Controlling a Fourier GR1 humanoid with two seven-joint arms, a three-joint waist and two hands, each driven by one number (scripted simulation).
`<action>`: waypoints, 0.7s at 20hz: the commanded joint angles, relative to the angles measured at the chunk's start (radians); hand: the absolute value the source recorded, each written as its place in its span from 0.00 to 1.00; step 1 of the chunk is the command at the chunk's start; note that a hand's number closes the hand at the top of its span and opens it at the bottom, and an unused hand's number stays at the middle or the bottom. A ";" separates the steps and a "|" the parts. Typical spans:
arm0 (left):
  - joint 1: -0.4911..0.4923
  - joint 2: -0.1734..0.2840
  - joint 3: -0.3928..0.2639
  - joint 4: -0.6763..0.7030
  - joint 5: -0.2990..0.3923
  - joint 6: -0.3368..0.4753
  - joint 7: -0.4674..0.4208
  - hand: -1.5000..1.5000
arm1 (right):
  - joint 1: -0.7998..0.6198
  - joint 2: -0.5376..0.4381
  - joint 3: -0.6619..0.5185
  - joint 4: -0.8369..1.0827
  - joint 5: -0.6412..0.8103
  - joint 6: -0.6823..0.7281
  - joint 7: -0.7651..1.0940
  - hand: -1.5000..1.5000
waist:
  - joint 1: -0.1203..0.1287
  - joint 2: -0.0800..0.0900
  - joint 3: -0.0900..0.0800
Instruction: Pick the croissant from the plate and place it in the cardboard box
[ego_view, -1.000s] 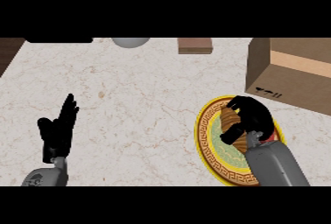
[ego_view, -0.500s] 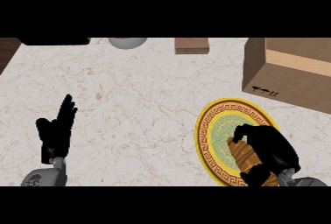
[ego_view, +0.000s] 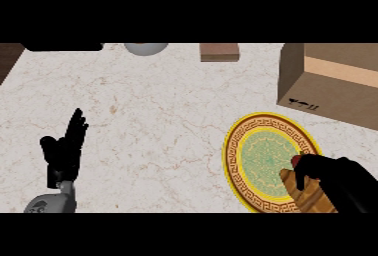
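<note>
Gripping the croissant (ego_view: 306, 195) lifted off the plate (ego_view: 244, 150): right robot hand (ego_view: 343, 180); left robot hand (ego_view: 66, 150) open.

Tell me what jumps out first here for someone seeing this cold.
The yellow-rimmed patterned plate at lower right draws the eye, with the right hand curled round the croissant at its near edge. Behind it, at upper right, stands the cardboard box. The left hand rests open, fingers up, at lower left of the marble counter.

Croissant (ego_view: 304, 194) lifted off plate (ego_view: 244, 145); box (ego_view: 336, 85) behind
</note>
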 joint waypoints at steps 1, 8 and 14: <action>0.026 0.008 0.007 -0.055 0.009 -0.004 0.021 0.50 | 0.027 -0.046 -0.151 -0.182 -0.112 0.038 -0.022 1.00 | 0.001 -0.002 0.000; -0.021 -0.050 -0.034 -0.023 -0.034 0.047 0.035 0.50 | -0.070 -0.058 -0.485 -0.322 -0.402 0.180 0.103 1.00 | -0.001 0.001 -0.001; 0.039 -0.031 -0.020 -0.008 -0.032 0.015 -0.019 0.50 | -0.235 -0.133 -0.709 -0.203 -0.549 0.288 0.164 1.00 | 0.012 0.002 -0.001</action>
